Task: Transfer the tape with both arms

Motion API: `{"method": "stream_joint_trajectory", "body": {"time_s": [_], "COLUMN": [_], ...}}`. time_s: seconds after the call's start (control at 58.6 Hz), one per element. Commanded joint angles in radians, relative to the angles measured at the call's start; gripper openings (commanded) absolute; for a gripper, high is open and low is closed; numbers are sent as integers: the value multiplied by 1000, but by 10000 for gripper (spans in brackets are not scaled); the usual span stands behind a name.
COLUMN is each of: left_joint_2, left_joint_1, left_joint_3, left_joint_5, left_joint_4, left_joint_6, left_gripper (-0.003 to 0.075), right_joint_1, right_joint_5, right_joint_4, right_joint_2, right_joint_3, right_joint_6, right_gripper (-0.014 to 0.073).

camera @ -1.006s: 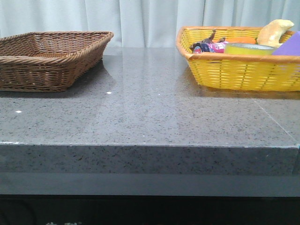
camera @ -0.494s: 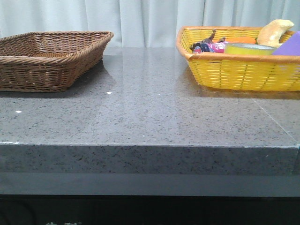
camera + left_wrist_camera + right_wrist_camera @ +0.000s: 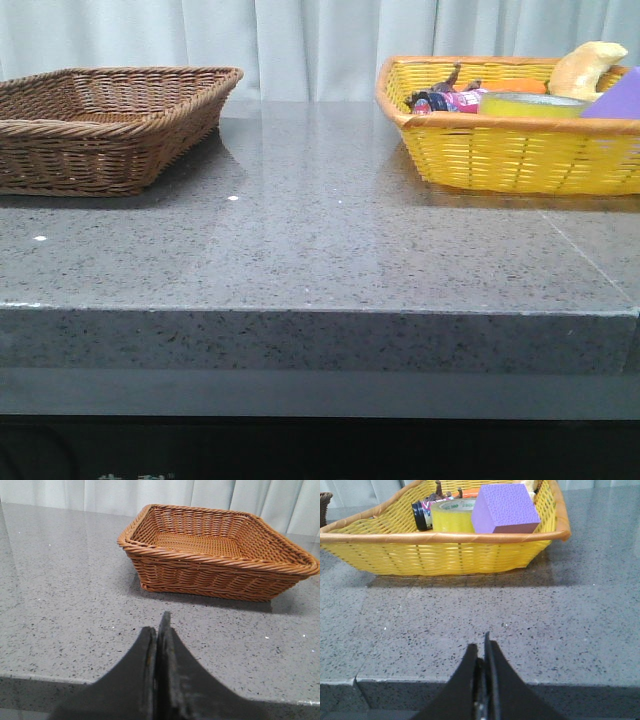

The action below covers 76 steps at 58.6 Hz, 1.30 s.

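The tape lies inside the yellow basket at the right rear of the grey speckled table, with only its top edge showing above the basket's front wall in the front view. In the right wrist view the tape lies flat, its yellow side below a grey-green top, touching a purple block on one side and just beside a dark jar on the other. The front view also shows a pale yellow lumpy thing and something orange farther back in the same basket. A brown basket sits at the left rear of the table, well apart from the yellow one; the left wrist view looks into it and shows only its woven bottom. The left claw hangs over the near edge of the table with its two dark fingers pressed together, holding nothing. The right claw is likewise closed on nothing, over the table's near edge in front of the yellow basket. Neither arm appears in the front view.
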Motion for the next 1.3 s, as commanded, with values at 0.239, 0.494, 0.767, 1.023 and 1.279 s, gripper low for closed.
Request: {"method": "stream_joint_trajectory", "body": {"time_s": [0.239, 0.494, 0.767, 1.023, 1.279], "left_joint_2": [-18, -15, 181, 390, 392], "left_joint_1": [2, 2, 2, 2, 2], "left_joint_3": [40, -68, -372, -533, -537], "left_joint_5": [-95, -119, 10, 33, 35], "left_joint_4": [-9, -9, -9, -9, -10], "left_joint_6": [-6, -6, -6, -6, -6], "left_gripper": [-20, -20, -20, -20, 139], "right_joint_1": [-6, -6, -6, -6, -6], "right_joint_5": [-82, -33, 55, 119, 106], "right_joint_4": [2, 0, -67, -66, -66], "right_joint_2": [-26, -19, 162, 364, 378], "right_joint_3": [-27, -144, -409, -593, -595], "right_joint_6": [-10, -10, -10, -10, -10], "right_gripper": [-90, -92, -92, -92, 42]}}
